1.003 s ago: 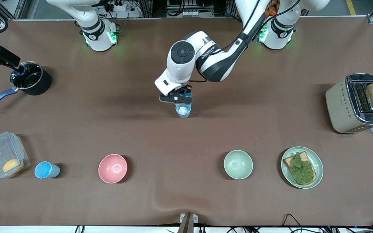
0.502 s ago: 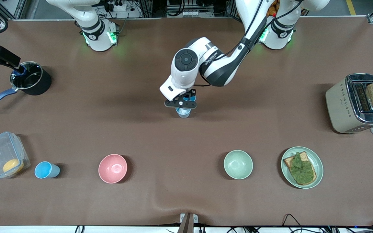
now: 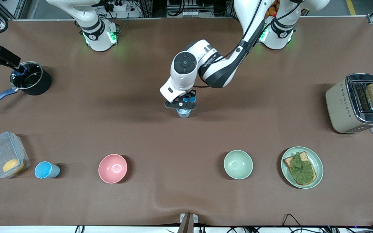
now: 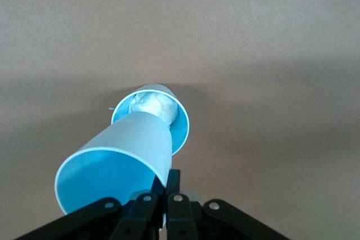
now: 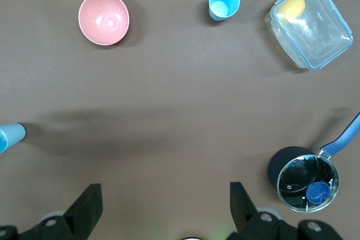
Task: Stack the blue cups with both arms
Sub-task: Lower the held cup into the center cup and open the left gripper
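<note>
**Ana:** Blue plastic on blue plastic, nearly. The left gripper (image 3: 180, 104) is clamped on the rim of one blue cup (image 4: 115, 164), and that cup hangs tilted, its base pointing into the mouth of the second cup (image 4: 179, 123) standing in the middle of the table (image 3: 186, 194).

**Ben:** Is it seated yet?

**Ana:** I can't tell from these views whether the base touches inside. The standing cup has a white crumpled bit (image 4: 151, 105) in it, so I'd judge the held one will not sink all the way.

**Ben:** So the step in hand is the nesting itself.

**Ana:** That is my reading. The next move calls for letting go of the held cup where it is, in the other's mouth. Released while tilted, it could tip out or knock the lower cup over.

**Ben:** And the other arm?

**Ana:** The right gripper (image 5: 163, 206) waits with its fingers spread wide, holding nothing, up over the right arm's end of the table. A third cup (image 3: 46, 170) stands there, nearer the front camera, between the clear lidded box (image 3: 2, 153) and the pink bowl (image 3: 112, 168). I expect that one is the right arm's job.
</note>
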`<state>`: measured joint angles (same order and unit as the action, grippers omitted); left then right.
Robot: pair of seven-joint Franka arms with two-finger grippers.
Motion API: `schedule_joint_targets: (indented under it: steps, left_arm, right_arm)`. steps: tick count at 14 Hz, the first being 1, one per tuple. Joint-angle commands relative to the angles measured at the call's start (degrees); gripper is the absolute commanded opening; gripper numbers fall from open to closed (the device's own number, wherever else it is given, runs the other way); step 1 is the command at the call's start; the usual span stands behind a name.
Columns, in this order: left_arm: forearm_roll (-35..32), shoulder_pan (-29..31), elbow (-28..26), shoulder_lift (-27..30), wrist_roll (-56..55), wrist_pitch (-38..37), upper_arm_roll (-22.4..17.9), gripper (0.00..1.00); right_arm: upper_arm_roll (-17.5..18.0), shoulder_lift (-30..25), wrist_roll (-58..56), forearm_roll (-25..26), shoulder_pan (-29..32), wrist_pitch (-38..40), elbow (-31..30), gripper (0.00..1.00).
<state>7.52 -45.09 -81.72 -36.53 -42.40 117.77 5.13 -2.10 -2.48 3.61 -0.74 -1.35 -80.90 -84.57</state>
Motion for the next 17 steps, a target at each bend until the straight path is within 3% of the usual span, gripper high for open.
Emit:
schedule_joint_targets:
  steps: [1, 13, 17]
  left_arm:
    - [-0.3, -0.3, 1.2, -0.3, -0.2, -0.4, -0.5, 0.00]
    - [-0.2, -1.8, 2.9, -2.0, -0.4, 2.5, -1.9, 0.00]
    - [-0.3, -1.8, 2.6, -2.1, -0.5, 3.2, -1.9, 0.33]
  right_arm:
    - [-0.1, -0.6, -0.7, -0.4, 0.0, 0.4, -0.2, 1.00]
    - [-0.4, -0.5, -1.2, -0.5, 0.3, 0.2, 0.0, 1.00]
    - [-0.4, -0.5, -1.3, -0.5, 0.3, 0.3, 0.0, 1.00]
